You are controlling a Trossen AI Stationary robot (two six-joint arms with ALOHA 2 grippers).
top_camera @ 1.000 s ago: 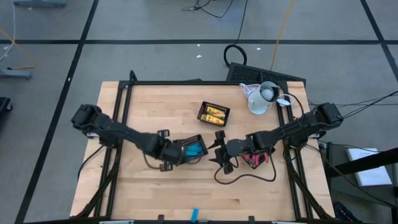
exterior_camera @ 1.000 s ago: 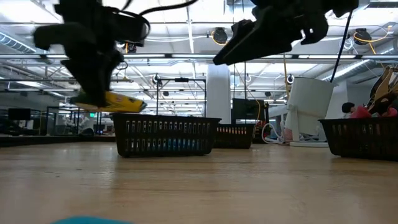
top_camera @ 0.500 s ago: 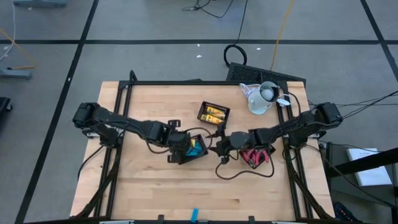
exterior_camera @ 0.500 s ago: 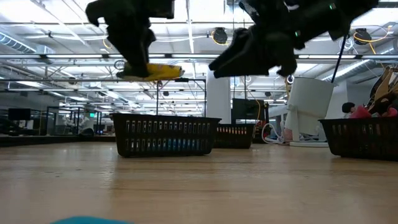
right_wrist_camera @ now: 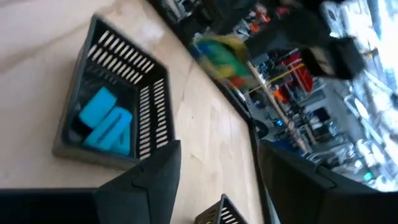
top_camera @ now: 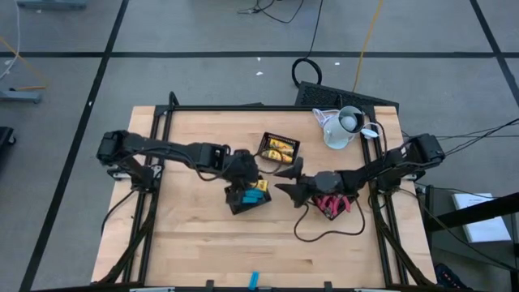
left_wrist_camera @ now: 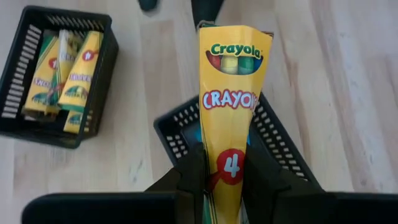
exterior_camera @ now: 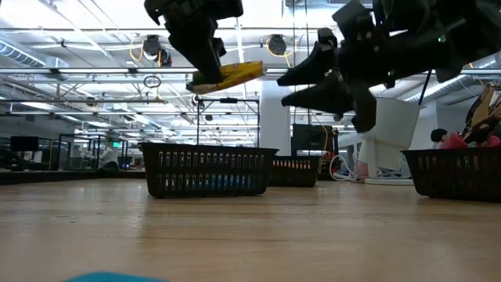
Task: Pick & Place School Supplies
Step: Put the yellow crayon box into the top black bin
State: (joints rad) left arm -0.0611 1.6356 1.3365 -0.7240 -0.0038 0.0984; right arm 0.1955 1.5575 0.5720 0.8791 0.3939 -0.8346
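Note:
My left gripper [top_camera: 246, 172] [left_wrist_camera: 224, 171] is shut on a yellow Crayola crayon box [left_wrist_camera: 231, 93] [exterior_camera: 231, 76], high above the black mesh tray [top_camera: 247, 196] that holds bright-blue pieces [right_wrist_camera: 106, 127]. A second mesh tray [top_camera: 278, 148] [left_wrist_camera: 56, 68], farther back, holds several yellow crayon boxes. My right gripper [top_camera: 285, 186] [exterior_camera: 301, 82] hovers open and empty between the blue-piece tray and the tray of red-handled scissors [top_camera: 332, 204]. One blue piece [top_camera: 253, 280] lies at the table's near edge. My left gripper pinches the crayon box by its bottom end [left_wrist_camera: 230, 168] between the two fingers [left_wrist_camera: 189, 171], which lie along its length. The box is lifted clear and juts forward from the fingers, its printed end tilted slightly up in the low view.
A white jug [top_camera: 345, 126] stands at the far right of the table. The right arm's cable [top_camera: 324, 235] loops over the wood on the near side of the scissors tray. Bare table surface spans the near side and the left.
My left gripper has carried the crayon box up and toward the table's right and far edge, from beside the blue-piece tray to above it, nearer the yellow-box tray. The box's free end has tipped upward. My right gripper has shifted slightly toward the far edge.

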